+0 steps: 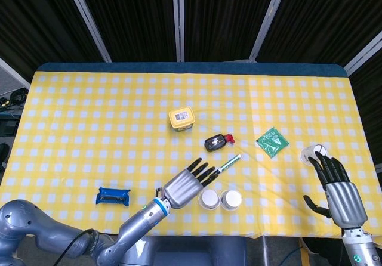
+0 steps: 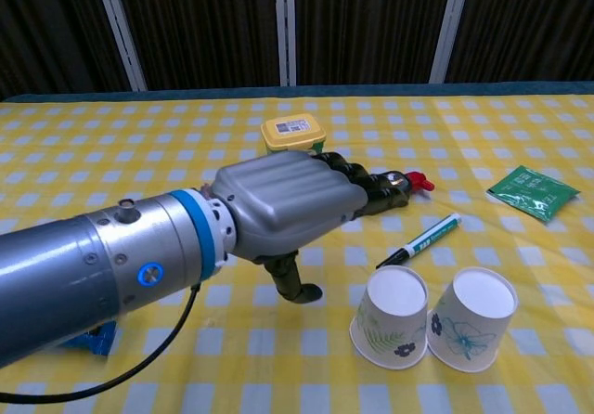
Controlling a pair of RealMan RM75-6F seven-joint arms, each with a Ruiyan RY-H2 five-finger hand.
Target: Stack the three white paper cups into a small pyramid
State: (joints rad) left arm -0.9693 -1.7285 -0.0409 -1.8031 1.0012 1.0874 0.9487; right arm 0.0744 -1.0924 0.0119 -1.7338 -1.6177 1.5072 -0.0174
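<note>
Two inverted white paper cups (image 2: pixel 390 326) (image 2: pixel 471 319) sit side by side, touching, near the table's (image 1: pixel 89 117) front edge as the pyramid's likely base, beside the empty, spread left hand (image 2: pixel 292 205), while the third cup (image 1: pixel 314 154) waits just beyond the open-fingered right hand (image 1: pixel 341 194).

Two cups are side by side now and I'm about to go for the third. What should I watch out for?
1. The left hand hovers open right beside the two cups; a careless withdrawal could knock the light base apart.
2. The third cup stands near the table's right edge, by the right hand; a clumsy grasp might push it off.
3. The marker lies just behind the base.
</note>
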